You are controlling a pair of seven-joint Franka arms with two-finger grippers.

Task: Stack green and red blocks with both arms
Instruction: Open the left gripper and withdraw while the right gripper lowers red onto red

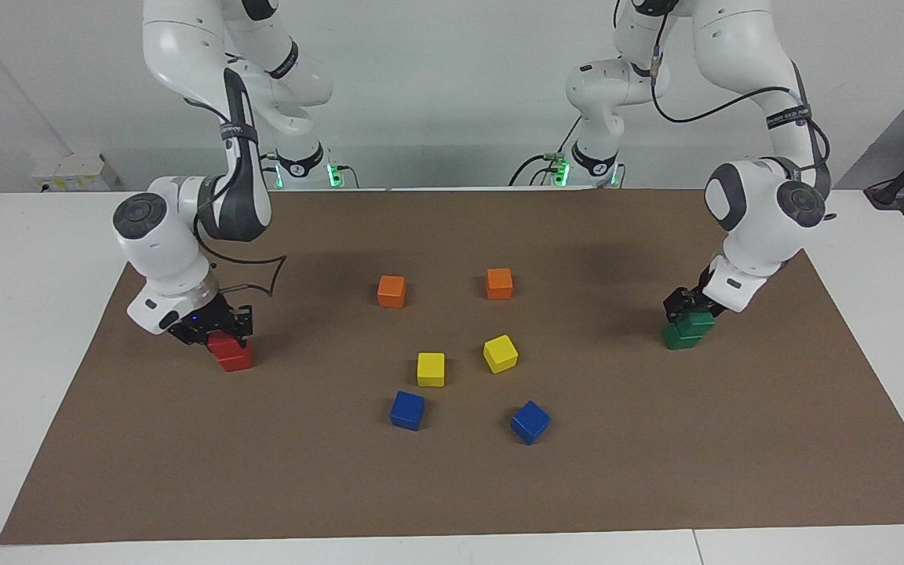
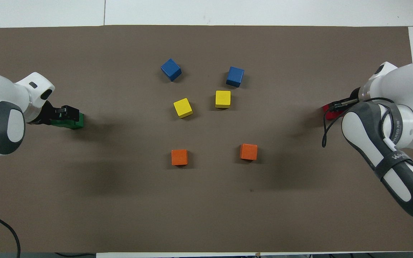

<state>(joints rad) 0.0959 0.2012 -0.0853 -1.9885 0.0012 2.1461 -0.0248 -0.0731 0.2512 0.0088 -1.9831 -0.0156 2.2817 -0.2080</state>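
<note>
Two green blocks stand stacked near the left arm's end of the mat, the upper one slightly askew on the lower one. My left gripper sits low over the upper green block, its fingers spread open around it. Toward the right arm's end, the upper red block rests on the lower red block. My right gripper is shut on the upper one. From overhead the right arm hides most of the red stack.
In the middle of the brown mat lie two orange cubes, two yellow cubes and two blue cubes. The orange pair is nearest the robots and the blue pair farthest.
</note>
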